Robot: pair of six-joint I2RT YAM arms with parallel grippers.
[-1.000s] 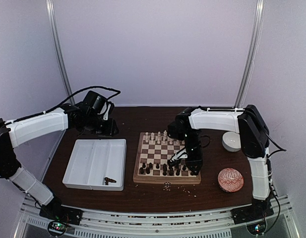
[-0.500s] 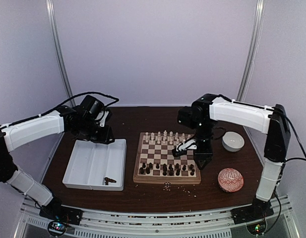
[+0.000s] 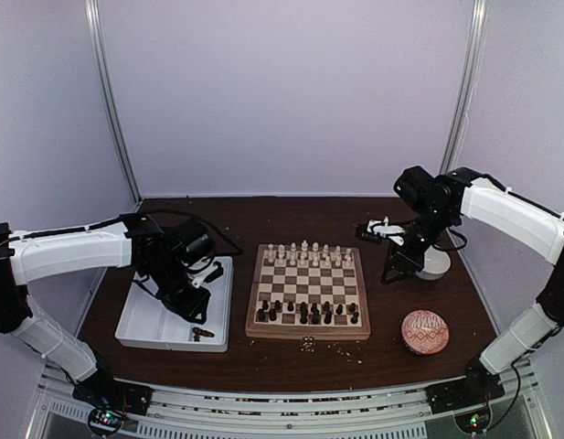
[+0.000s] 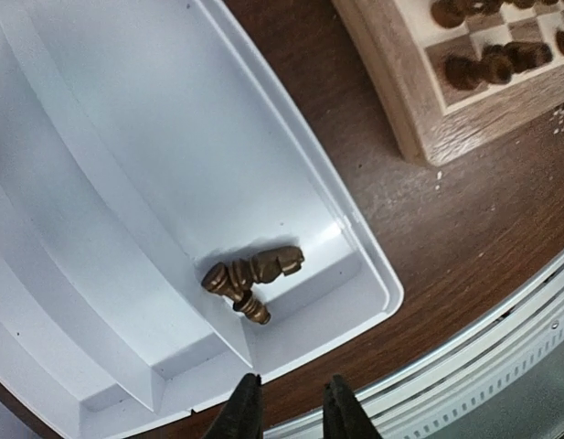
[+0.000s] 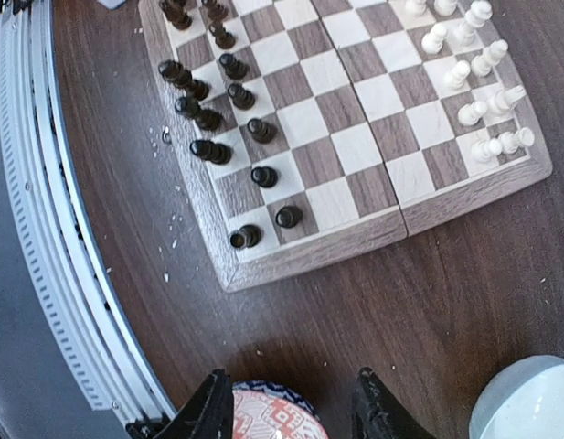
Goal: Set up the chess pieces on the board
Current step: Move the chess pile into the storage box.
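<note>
**Fig. — Both tools off the board; dark chessmen lying in the tray**

Left part of the desk (image 3: 263, 364): my left tool (image 4: 288, 413) hangs above the white divided tray (image 3: 140, 325). Its fingers are a narrow slit apart, with nothing between them. In the tray compartment closest to the board, at its near corner, a small cluster of dark brown chess pieces (image 4: 254, 277) lies toppled. They touch one another and the divider, and one is a knight.

Centre of the desk: the board (image 3: 309, 285) lies flat, square to the near edge and just beside the tray. Along its far side stand cream-white chessmen (image 3: 304, 253), upright in two rows. Along its near side stand dark chessmen (image 3: 304, 314), also in two rows. I cannot tell from these views whether every row is complete. Pale crumbs (image 3: 309, 344) lie on the desk just before the board's near edge.

Right part of the desk: my right tool (image 5: 291, 409) hovers off the board's right edge, fingers partly open and gripping nothing. A white bowl (image 3: 430, 265) sits just beyond it toward the right edge. A red-patterned round bowl (image 3: 425, 331) sits near the right near corner and shows between the fingers in the wrist view.
</note>
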